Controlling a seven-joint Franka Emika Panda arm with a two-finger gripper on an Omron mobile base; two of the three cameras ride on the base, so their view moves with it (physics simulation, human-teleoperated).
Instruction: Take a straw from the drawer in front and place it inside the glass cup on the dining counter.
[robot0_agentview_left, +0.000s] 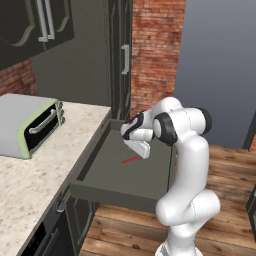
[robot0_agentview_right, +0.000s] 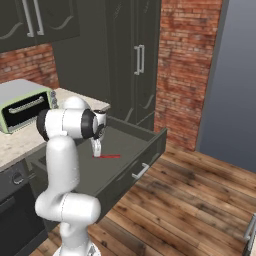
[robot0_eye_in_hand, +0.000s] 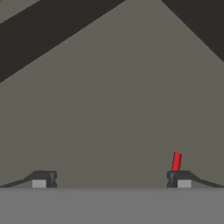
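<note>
We see the straw (robot0_agentview_right: 108, 156) lying flat on the floor of the pulled-out drawer (robot0_agentview_right: 145, 150), its long axis diagonal to the drawer's sides, with bare floor all round it; our claw (robot0_agentview_right: 95, 148) hangs wide open over one end, the straw beside one fingertip (robot0_eye_in_hand: 177, 177)

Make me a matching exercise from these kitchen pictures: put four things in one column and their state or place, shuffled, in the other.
Things:
1. straw
2. drawer
3. gripper
4. toaster oven

States or places:
A. sits on the speckled counter
B. pulled out
C. lies flat on the drawer floor
D. open, holding nothing

Pairs: 1-C, 2-B, 3-D, 4-A
</note>
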